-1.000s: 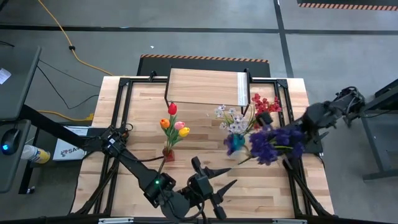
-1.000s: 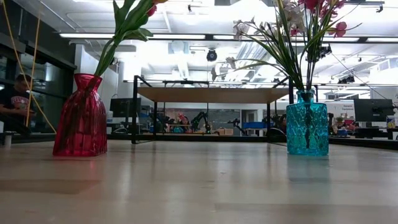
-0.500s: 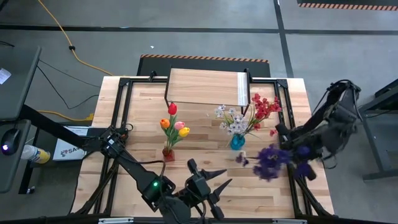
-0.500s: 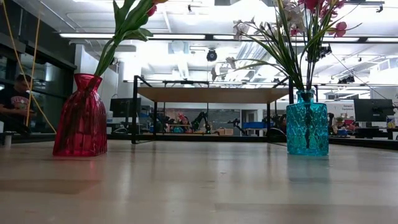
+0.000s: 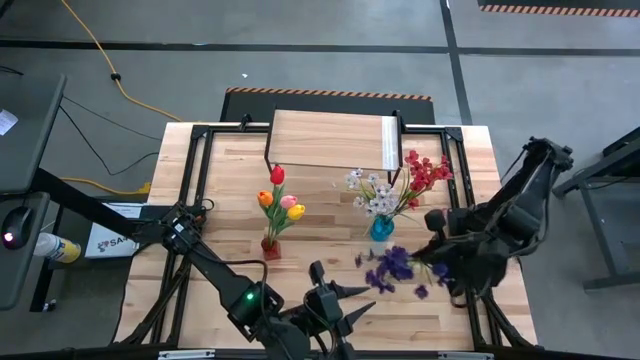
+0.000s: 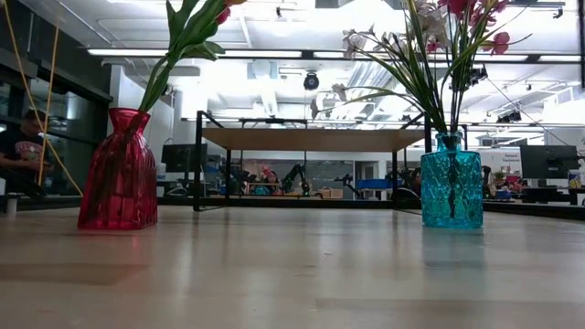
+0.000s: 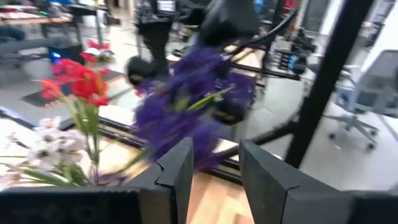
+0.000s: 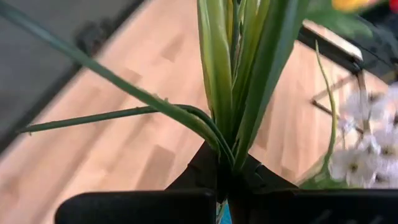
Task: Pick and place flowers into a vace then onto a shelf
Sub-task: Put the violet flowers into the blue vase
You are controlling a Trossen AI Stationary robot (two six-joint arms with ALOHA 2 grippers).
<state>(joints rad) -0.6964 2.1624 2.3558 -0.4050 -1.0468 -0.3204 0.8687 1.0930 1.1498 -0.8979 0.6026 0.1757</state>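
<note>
My right gripper (image 5: 438,262) (image 8: 224,177) is above the table's near right part, shut on a purple blossom spray (image 5: 393,268) (image 7: 186,112). Just beyond it, a blue vase (image 5: 381,228) (image 6: 451,183) stands on the table with white and red sprays (image 5: 400,185) in it. A red vase (image 5: 271,245) (image 6: 119,174) holds red, orange, yellow and pink tulips (image 5: 280,198). The small shelf (image 5: 335,140) (image 6: 315,139) stands at the far edge. My left gripper (image 5: 335,300) (image 7: 217,174) waits open at the near edge, facing the purple spray. My right gripper pinches the purple spray's bunch of green stems and leaves (image 8: 225,134) between its two fingers (image 8: 205,168). It comes at the spray from the table's right. The spray is lifted clear of the table, and its blossoms (image 5: 385,268) point toward the table's left.
Black frame rails (image 5: 200,180) run over the tabletop along both sides and around the shelf. Bare wood (image 5: 230,270) lies between the red vase and the near left edge. In the low view, a person sits in the room far behind the red vase.
My right gripper has lowered the purple spray and moved it slightly toward the table's near side. The arm's elbow has folded back toward the right edge. The spray stays in the hold, with its blossoms now nearer my left gripper.
</note>
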